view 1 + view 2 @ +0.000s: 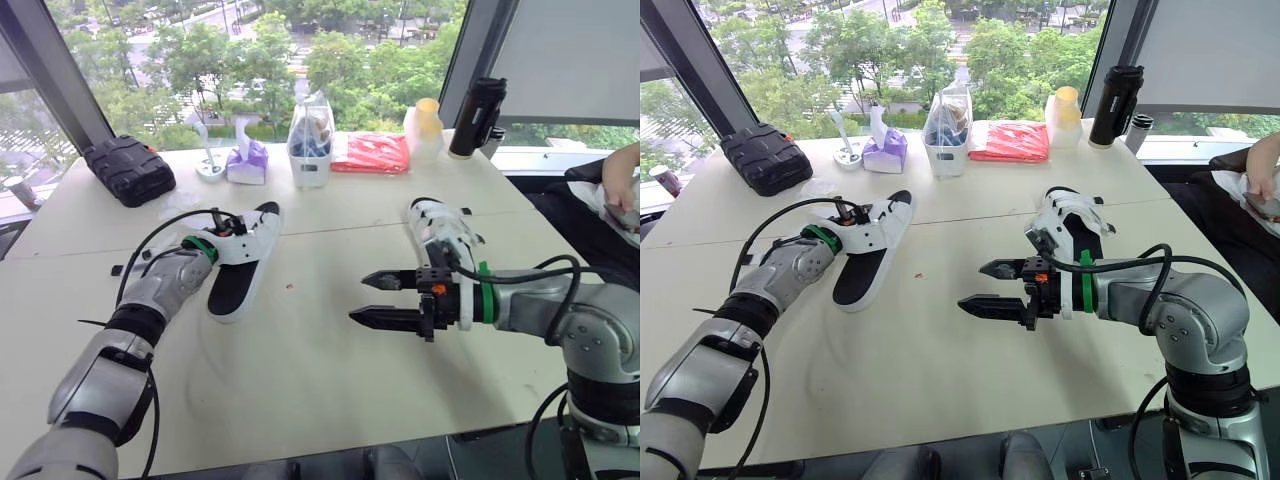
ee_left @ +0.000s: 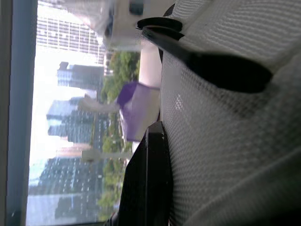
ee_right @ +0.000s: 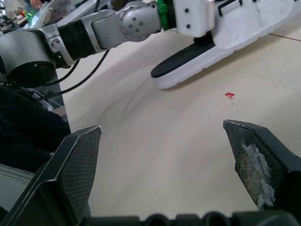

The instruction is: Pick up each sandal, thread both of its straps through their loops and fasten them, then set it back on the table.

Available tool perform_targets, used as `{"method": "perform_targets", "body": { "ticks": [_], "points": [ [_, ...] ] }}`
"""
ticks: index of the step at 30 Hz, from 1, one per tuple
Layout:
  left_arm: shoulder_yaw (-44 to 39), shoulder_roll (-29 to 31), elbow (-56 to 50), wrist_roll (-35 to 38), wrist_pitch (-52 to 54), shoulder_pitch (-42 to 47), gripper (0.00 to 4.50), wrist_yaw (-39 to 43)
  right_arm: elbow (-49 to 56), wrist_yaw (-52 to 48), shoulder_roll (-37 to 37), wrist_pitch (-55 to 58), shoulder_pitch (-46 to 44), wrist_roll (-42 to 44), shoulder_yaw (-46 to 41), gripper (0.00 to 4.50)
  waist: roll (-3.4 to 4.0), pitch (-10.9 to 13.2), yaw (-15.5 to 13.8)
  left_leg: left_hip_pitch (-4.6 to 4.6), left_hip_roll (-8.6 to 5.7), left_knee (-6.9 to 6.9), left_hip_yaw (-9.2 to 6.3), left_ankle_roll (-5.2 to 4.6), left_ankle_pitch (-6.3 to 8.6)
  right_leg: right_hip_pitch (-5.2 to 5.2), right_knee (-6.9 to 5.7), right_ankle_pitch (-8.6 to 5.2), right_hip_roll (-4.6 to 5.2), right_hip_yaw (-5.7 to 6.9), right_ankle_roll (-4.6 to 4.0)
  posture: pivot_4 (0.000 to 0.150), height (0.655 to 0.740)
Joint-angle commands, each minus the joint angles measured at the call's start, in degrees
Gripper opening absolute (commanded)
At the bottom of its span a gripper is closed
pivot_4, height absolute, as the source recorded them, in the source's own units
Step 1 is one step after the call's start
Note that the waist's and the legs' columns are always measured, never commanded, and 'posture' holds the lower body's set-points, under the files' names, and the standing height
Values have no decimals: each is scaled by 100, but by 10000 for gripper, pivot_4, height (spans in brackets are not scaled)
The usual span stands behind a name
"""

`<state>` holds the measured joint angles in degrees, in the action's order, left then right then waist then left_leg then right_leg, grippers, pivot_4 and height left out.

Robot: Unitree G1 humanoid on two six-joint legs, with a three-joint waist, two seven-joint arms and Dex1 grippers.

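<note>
Two grippers hang over the pale, cream-coloured table (image 1: pixel 300 385). The right gripper (image 1: pixel 358 300) hovers well above the bare middle of the table with its jaws spread wide and holding nothing. Its tips point toward the table's left edge.

The left gripper (image 1: pixel 222 228) is pressed against the white mesh strap of the left sandal (image 1: pixel 238 280). This sandal has a white sole and a black footbed. Whether the gripper clamps that strap or only touches it, I cannot tell. In the left wrist view the mesh lies close against the gripper. The left sandal lies in the left half of the table, its length running from the near edge toward the far edge.

A tiny red speck (image 1: pixel 291 287) lies on the table between that sandal and the right gripper.

Just beyond the right gripper's wrist, toward the table's right edge, lies the other white sandal with a black footbed (image 1: pixel 440 228). Its straps stand up loosely.

Several things line the far edge. From the left they are a black fabric pouch (image 1: pixel 128 168), a purple tissue pack (image 1: pixel 247 160), a clear plastic tub (image 1: pixel 311 145), a flat red packet (image 1: pixel 370 153), a pale bottle with a yellow cap (image 1: pixel 425 125) and a black flask (image 1: pixel 478 115).

A person's hand (image 1: pixel 620 185) shows past the table's right edge.
</note>
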<state>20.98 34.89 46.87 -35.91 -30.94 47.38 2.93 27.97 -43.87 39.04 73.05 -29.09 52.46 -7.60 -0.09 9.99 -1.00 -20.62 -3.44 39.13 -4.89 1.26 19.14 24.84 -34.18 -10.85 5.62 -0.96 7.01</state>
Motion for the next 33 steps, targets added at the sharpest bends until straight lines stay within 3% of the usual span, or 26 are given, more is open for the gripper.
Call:
{"method": "perform_targets", "body": {
  "ticks": [1, 6, 11, 16, 22, 25, 28, 32, 33],
  "points": [
    [36, 222, -381, 802, -1884, 254, 352, 725, -181, -204, 280, -346, -84, -103, -29, 45000, -9, 5, 12, -7, -1, 0, 1, 3, -1, 7, 3, 0, 2, -1, 0, 1500, 7400],
    [762, 596, -234, 619, -4660, 1053, 352, 1315, -687, -670, 886, -807, -88, -358, -14, 45000, -23, 13, 23, -99, -6, 10, 17, 38, -21, 102, 4, 8, 7, -5, 3, 1500, 7400],
    [1062, 464, -38, -197, -5886, 1402, 352, 1447, -886, -908, 1190, -1076, -56, -496, -25, 45000, -22, 12, 50, -86, -6, 6, 30, 24, -14, 90, 8, 8, 3, -12, 3, 1500, 7400],
    [840, 276, -105, -1093, -6136, 1341, 352, 1194, -843, -901, 1250, -1143, -8, -487, -57, 45000, -23, 13, 33, -85, -3, 9, 32, -2, -2, 87, 1, 9, -3, -11, 6, 1500, 7400],
    [729, 213, -822, -2051, -5506, 612, 352, 697, -714, -764, 1196, -1118, 35, -448, -83, 45000, -22, 11, 26, -80, -3, 10, 30, -1, -3, 81, -1, 9, -2, -11, 6, 1500, 7400],
    [694, 279, -998, -1958, -5340, 351, 10300, 590, -677, -730, 1188, -1123, 75, -437, -74, 45000, -22, 10, -13, -69, -5, 17, 21, -5, -2, 57, 4, 10, -2, -10, 8, 1500, 7400],
    [720, 362, -989, -1538, -5295, 230, 25276, 674, -663, -711, 1184, -1136, 97, -444, -57, 45000, -23, 9, -7, -69, -6, 23, 18, -9, -1, 55, 3, 14, -2, -9, 15, 1500, 7400],
    [1589, 800, -743, 109, -5638, 210, 44706, 1000, -648, -711, 1171, -1139, 79, -452, 5, 45000, -23, 9, 42, -68, -4, 23, 15, -8, -1, 58, 0, 14, -2, -7, 15, 1500, 7400],
    [1907, 989, -789, 625, -5617, 191, 44706, 1115, -654, -722, 1174, -1143, 67, -456, 19, 45000, -22, 9, 61, -67, -2, 23, 15, -8, -1, 61, -1, 14, -2, -8, 15, 1500, 7400]
  ]
}}
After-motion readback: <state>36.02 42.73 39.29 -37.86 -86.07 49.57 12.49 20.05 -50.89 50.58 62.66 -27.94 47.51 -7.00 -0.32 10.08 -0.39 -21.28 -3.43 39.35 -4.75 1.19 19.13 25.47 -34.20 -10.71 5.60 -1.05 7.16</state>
